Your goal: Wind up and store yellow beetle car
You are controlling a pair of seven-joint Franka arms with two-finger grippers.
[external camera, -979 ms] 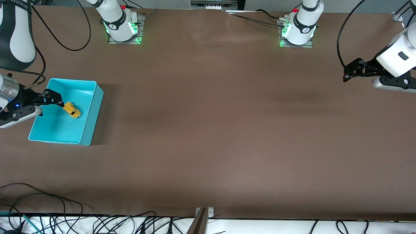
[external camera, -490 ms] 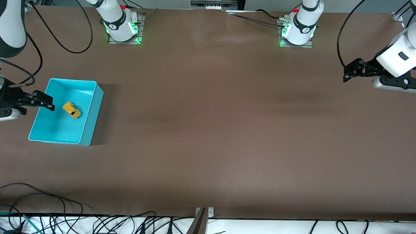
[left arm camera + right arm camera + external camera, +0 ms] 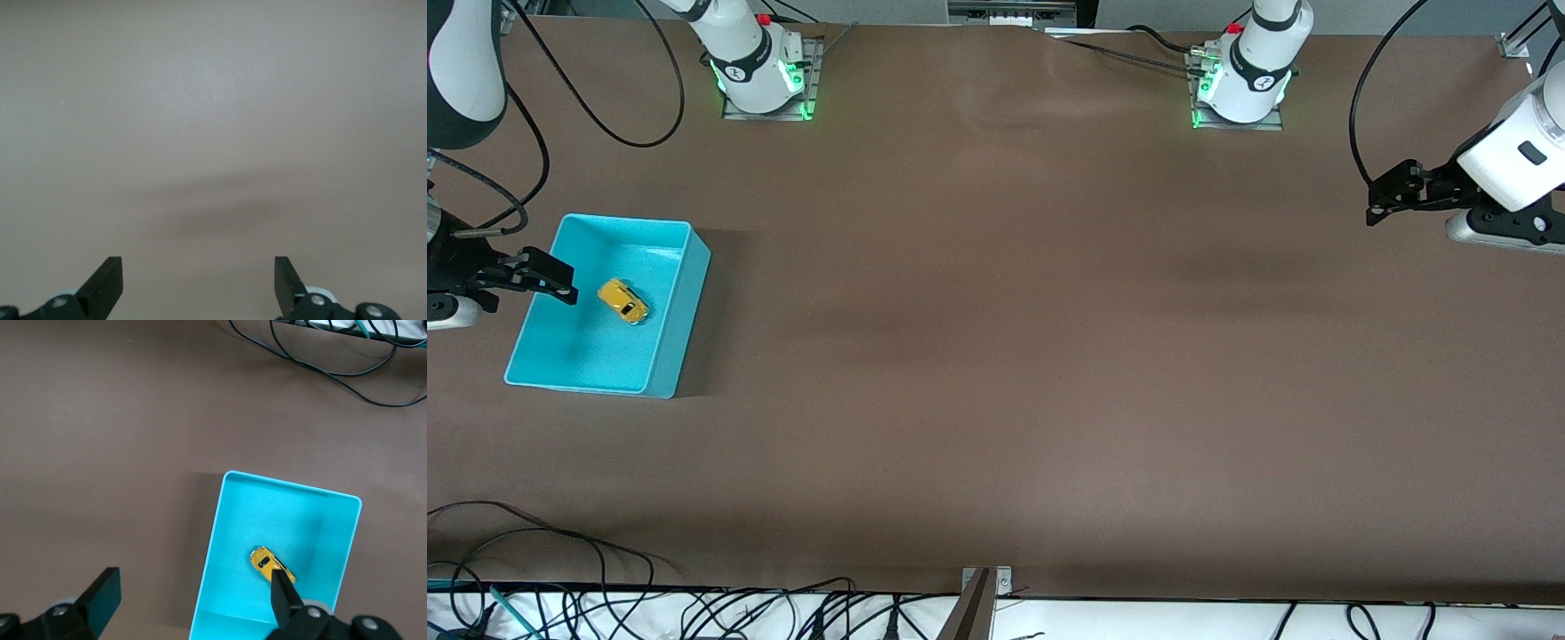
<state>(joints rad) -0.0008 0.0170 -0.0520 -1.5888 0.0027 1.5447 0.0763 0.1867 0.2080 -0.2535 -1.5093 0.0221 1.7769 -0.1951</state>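
The yellow beetle car (image 3: 623,300) lies on its wheels inside a teal bin (image 3: 583,356) at the right arm's end of the table. In the right wrist view the car (image 3: 270,564) sits on the bin's floor (image 3: 313,527), free of any finger. My right gripper (image 3: 560,280) hangs open and empty over the bin's rim, beside the car and apart from it; its fingers straddle that rim (image 3: 193,583). My left gripper (image 3: 1376,200) waits open and empty over bare table at the left arm's end, with only brown tabletop between its fingers (image 3: 197,263).
The two arm bases (image 3: 760,71) (image 3: 1240,80) stand along the table's edge farthest from the front camera. Loose black cables (image 3: 605,604) and a metal bracket (image 3: 983,591) line the nearest edge. The brown tabletop (image 3: 1005,311) spreads between the bin and the left arm's end.
My right gripper has opened off the car and drawn back out of the bin to its rim. The car stays where it was left. The left arm has not moved.
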